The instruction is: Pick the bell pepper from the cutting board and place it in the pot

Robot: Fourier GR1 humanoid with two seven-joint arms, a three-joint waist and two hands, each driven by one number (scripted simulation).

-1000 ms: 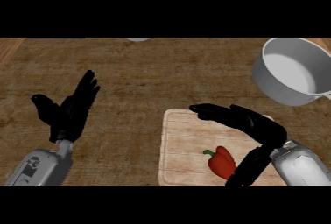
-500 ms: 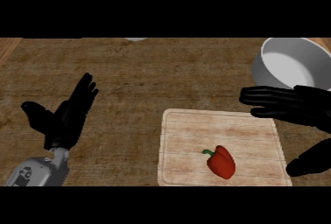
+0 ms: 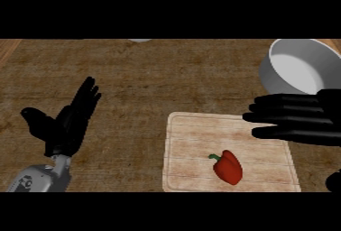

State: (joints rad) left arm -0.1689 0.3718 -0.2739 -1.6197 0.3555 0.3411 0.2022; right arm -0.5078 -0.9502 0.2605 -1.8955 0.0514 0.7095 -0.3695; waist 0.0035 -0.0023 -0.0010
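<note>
Light is dim and even over the wooden counter (image 3: 146,81), with no clear source and no hard shadows. The cutting board (image 3: 200,149) reads paler than the dark wood around it. The pot (image 3: 300,67) is the brightest thing, its inside shaded softly toward one wall. Both black hands, left hand (image 3: 63,126) and right hand (image 3: 296,118), show almost no surface detail, only silhouette. No glare appears anywhere.

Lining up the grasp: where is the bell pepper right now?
In the head view, the bell pepper lies on the cutting board, lower right of centre, below the open right hand.
</note>
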